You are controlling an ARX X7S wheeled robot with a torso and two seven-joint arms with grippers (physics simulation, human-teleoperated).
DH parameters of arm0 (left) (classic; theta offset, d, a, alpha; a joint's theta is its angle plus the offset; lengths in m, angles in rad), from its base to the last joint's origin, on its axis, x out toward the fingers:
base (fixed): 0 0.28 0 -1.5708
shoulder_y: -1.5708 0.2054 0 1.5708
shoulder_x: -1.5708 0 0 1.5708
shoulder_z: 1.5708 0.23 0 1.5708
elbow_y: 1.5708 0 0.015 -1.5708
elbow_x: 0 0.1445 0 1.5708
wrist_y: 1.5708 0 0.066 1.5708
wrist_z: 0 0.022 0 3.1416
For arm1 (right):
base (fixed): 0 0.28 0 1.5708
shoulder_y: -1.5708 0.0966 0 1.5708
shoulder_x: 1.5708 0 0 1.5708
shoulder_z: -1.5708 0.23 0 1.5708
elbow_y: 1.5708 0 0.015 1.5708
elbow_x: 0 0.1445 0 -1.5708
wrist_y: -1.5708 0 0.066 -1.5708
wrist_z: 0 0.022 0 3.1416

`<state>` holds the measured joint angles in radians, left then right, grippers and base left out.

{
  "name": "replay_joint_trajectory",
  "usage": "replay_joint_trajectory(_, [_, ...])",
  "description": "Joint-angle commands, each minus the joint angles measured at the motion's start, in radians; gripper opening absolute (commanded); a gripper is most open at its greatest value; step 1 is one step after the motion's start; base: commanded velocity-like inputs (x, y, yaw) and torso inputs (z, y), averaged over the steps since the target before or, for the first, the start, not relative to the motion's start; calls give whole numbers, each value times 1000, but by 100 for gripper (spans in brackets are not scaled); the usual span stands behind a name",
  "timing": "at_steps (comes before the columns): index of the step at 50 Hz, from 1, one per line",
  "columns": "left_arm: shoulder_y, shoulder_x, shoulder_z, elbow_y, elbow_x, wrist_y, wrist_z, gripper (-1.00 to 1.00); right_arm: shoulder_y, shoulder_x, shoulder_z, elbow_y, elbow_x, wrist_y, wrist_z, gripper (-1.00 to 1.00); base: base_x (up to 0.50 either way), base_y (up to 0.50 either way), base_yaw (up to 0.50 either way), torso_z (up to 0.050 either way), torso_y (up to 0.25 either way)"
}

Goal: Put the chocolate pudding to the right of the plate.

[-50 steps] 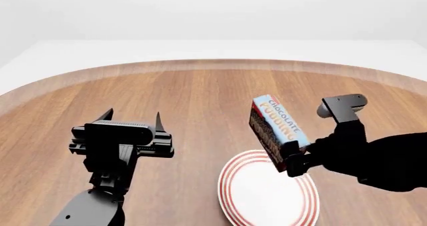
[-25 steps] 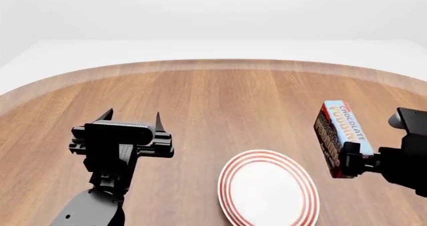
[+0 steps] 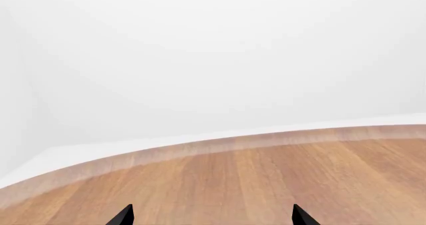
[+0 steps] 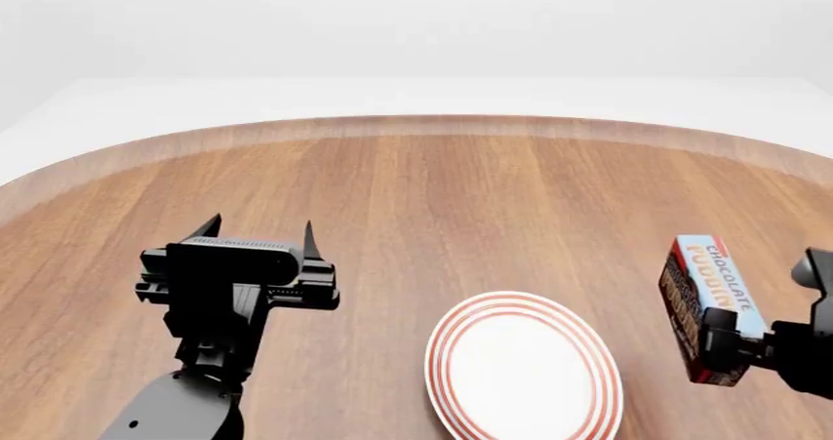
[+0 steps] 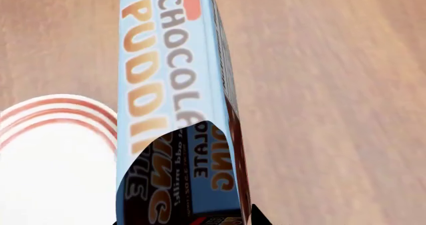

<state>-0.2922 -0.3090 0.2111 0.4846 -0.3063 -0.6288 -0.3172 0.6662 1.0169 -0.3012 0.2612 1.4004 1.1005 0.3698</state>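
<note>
The chocolate pudding [image 4: 707, 299], a box with a light blue lettered face and dark brown side, hangs tilted in the air to the right of the plate [image 4: 524, 366], which is white with red rings. My right gripper [image 4: 729, 354] is shut on the box's lower end at the head view's right edge. In the right wrist view the box [image 5: 174, 100] fills the middle, with the plate [image 5: 53, 155] beside it. My left gripper [image 4: 257, 227] is open and empty over the table's left part; only its fingertips [image 3: 123, 216] show in the left wrist view.
The round wooden table [image 4: 416, 186] curves away to a far rim, with white floor behind. The left wrist view shows bare wood [image 3: 266, 175] and the table's far edge.
My right gripper has carried the pudding box rightward and lower, from above the plate's far edge to a spot past the plate's right rim. The left arm has not moved.
</note>
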Motion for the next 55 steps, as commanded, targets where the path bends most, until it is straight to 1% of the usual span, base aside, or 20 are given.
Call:
replay_joint_trajectory(1, [2,-2,3,-1,-2,3,-4,100,10,-23,-39,61,-79,-25,-37,-100,0,0,0,0,0])
replay_joint_trajectory(9, [3,-4,5,-3,-4,6,-5,100,7,-41,-65,104,-118,-43,-48,-100,0,0,0,0,0])
replay_joint_trajectory(21, [6,-6,6,-2,-8,8,-8,100,3,-80,-107,160,-169,-76,-104,-100,0,0,0,0,0])
replay_joint_trajectory(33, [3,-10,8,4,-12,2,-13,100,-30,-84,-102,188,-170,-104,-113,-100,0,0,0,0,0])
replay_joint_trajectory(42, [1,-13,10,3,-14,3,-15,100,-22,-89,-100,199,-169,-103,-108,-100,0,0,0,0,0])
replay_joint_trajectory(43, [1,-13,9,4,-17,2,-15,100,-15,-94,-106,208,-175,-100,-106,100,0,0,0,0,0])
replay_joint_trajectory(55, [2,-15,11,3,-19,6,-19,100,4,-86,-91,186,-170,-101,-73,100,0,0,0,0,0])
